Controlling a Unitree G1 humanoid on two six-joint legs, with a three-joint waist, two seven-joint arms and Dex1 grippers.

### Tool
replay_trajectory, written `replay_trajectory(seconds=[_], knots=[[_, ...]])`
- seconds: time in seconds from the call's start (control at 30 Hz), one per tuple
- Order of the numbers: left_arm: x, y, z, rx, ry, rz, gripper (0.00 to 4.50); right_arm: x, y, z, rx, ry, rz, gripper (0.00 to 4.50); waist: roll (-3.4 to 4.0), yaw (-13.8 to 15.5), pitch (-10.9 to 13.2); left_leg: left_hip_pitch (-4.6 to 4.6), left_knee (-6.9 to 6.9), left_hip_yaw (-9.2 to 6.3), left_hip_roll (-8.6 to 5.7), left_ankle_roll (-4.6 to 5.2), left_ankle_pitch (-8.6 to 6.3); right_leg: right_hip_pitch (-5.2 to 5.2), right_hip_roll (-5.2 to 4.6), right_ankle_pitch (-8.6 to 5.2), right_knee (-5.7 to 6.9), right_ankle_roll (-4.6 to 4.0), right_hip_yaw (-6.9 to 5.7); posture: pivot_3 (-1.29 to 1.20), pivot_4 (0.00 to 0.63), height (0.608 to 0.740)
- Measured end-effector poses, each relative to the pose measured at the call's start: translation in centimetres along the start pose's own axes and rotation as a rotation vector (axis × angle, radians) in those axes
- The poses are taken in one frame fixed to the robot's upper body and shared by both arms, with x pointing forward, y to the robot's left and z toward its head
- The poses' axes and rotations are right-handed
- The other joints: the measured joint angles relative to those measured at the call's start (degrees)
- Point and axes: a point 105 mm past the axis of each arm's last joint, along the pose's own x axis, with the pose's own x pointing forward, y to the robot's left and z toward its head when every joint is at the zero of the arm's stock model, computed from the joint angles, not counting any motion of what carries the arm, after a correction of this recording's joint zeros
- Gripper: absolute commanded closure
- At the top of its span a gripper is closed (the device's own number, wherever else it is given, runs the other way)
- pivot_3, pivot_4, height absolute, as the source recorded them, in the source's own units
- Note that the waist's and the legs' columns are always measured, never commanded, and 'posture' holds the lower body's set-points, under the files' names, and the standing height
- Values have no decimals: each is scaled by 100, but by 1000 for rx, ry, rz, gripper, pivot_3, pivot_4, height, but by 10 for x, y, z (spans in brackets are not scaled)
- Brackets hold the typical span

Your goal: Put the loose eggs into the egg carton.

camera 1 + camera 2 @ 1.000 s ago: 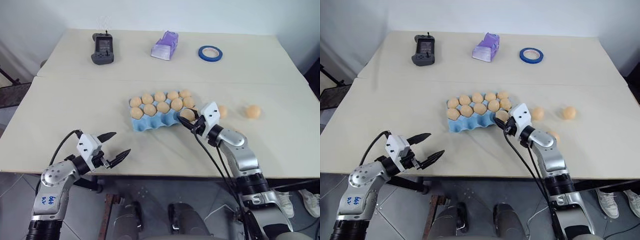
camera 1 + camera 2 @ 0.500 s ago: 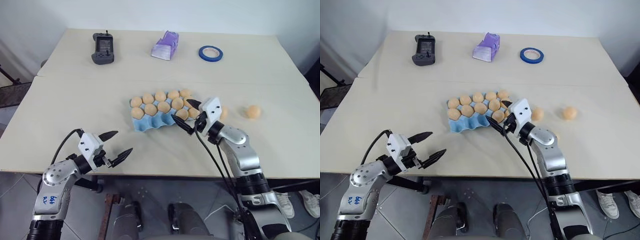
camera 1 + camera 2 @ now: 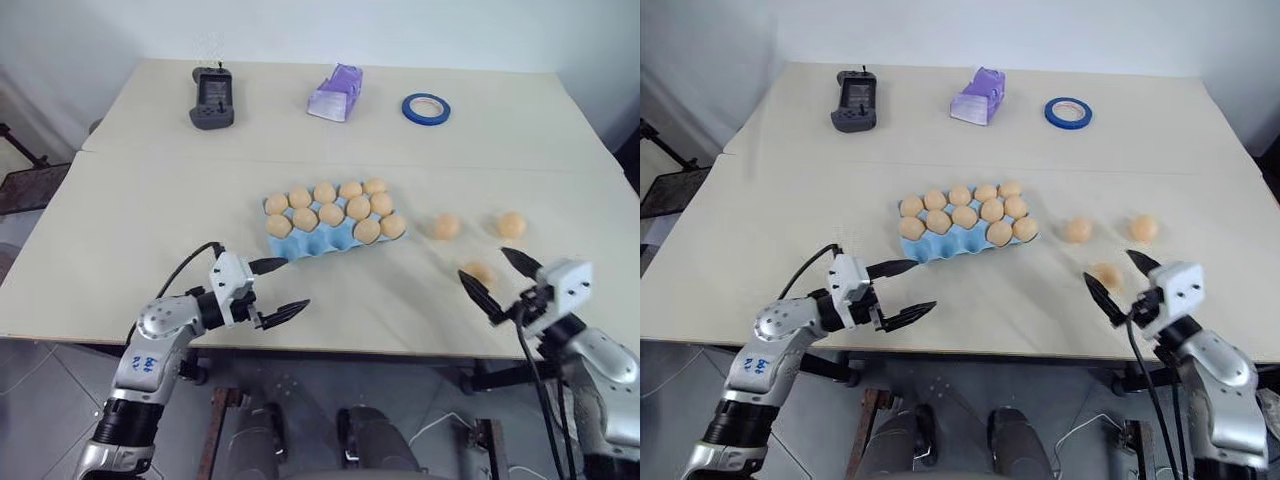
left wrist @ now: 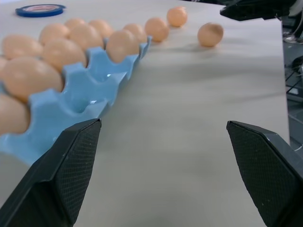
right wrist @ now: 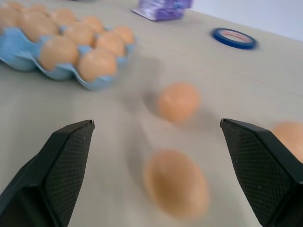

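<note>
Your right hand (image 3: 1122,283) hangs spread wide and empty at the desk's (image 3: 780,200) near edge, with the nearest of the three loose eggs (image 3: 1106,275) on the desk between its fingers; the other two lie just beyond, right of the egg carton (image 3: 965,240). Your left hand (image 3: 902,291) is wide too, holding nothing, near the carton's front-left corner. The carton's front row is partly filled. Bare desk surrounds both hands. The writing on the left arm cannot be read
</note>
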Motion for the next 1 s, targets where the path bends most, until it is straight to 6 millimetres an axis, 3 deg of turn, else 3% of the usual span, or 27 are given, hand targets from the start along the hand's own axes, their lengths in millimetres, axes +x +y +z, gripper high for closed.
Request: replay_trajectory(seconds=[0.17,0.3,0.57,0.9,1.0], knots=[[14,5,-3,9,2,-37,0,-31,-11,-32,24,86,-101,33,-2,-6,1,-3,13,4,-6,5,-3,9,-10,7,-5,10,2,0,150,740],[23,2,2,26,-15,-93,0,-34,-11,-41,40,96,-107,33,2,-57,-1,3,12,8,-3,6,-2,9,-8,10,-1,7,7,0,150,740],[21,1,2,20,-17,-105,0,0,-16,-24,3,28,-10,33,2,-81,-1,0,12,3,-3,6,0,8,-6,9,-1,6,3,0,150,740],[6,2,-3,15,-5,-36,0,39,-11,-39,61,88,162,33,2,-57,-1,0,23,1,-2,8,0,10,-6,9,4,7,2,0,150,740],[2,1,-3,14,-7,-28,0,48,-13,-44,65,96,175,659,3,-36,-1,0,25,1,-3,8,0,10,-7,9,4,7,1,0,150,740]])
